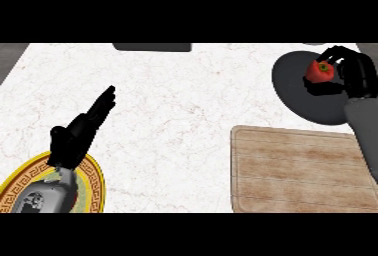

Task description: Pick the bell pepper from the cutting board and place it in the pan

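A red bell pepper (319,72) with a green stem is over the dark round pan (295,92) at the upper right. My right hand (354,75) is curled round the pepper from the right, fingers and thumb on either side of it. I cannot tell whether the pepper touches the pan's floor. The wooden cutting board (299,170) lies bare at the lower right, below the pan. At the lower left, my left hand (81,130) rests open with straight fingers pointing up and to the right.
A yellow-rimmed patterned plate (94,187) sits at the lower left corner under my left forearm. A dark object (151,47) lies at the counter's far edge, top centre. White marble counter (184,110) stretches between the hands.
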Controlling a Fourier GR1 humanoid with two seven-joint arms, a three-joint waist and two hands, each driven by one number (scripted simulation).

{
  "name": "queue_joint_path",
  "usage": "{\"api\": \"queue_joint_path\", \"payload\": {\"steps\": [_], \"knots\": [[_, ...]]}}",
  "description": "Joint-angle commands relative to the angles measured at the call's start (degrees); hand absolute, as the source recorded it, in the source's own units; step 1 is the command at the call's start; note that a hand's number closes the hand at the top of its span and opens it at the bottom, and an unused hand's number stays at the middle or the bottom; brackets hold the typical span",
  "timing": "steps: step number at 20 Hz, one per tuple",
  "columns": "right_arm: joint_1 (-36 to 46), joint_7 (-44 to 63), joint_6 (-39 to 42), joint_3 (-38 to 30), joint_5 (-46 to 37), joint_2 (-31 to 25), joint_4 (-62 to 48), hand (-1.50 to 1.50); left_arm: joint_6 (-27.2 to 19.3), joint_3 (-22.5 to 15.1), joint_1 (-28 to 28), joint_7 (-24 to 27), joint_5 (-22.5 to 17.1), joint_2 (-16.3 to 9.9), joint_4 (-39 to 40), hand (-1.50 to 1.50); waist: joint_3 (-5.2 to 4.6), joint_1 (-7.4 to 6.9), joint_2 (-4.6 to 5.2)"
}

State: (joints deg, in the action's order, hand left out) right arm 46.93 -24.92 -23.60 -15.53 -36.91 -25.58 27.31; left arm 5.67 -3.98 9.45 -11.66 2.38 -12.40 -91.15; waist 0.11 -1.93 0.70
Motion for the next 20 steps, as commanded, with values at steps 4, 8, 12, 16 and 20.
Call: {"api": "queue_joint_path", "payload": {"steps": [4,8,12,16,20], "knots": [[4.95,12.05,7.53,2.04,-4.7,-4.03,-14.04,-1.5,2.14,0.19,0.37,0.5,-1.24,-0.5,0.07,0.0,0.02,-1.86,0.74],[5.95,6.47,8.8,-1.67,-1.09,-4.45,-16.42,-1.5,2.67,1.1,2.01,0.7,-1.75,-0.77,1.02,0.0,0.18,-2.52,1.16],[6.63,2.09,10.75,-6.7,4.32,-3.4,-16.24,-1.5,1.84,-0.49,3.78,0.25,-0.11,0.44,2.07,0.0,0.3,-2.54,1.67],[5.97,-4.41,12.64,-14.25,12.32,-3.31,-14.59,-1.5,1.35,-0.18,1.85,-0.96,-0.2,0.19,-0.29,0.0,0.41,-2.13,1.24],[6.3,-6.4,20.47,-18.44,16.93,-5.47,-16.11,-1.5,1.38,0.79,2.71,0.56,-0.82,0.43,0.53,0.0,0.3,-1.72,1.27]]}}
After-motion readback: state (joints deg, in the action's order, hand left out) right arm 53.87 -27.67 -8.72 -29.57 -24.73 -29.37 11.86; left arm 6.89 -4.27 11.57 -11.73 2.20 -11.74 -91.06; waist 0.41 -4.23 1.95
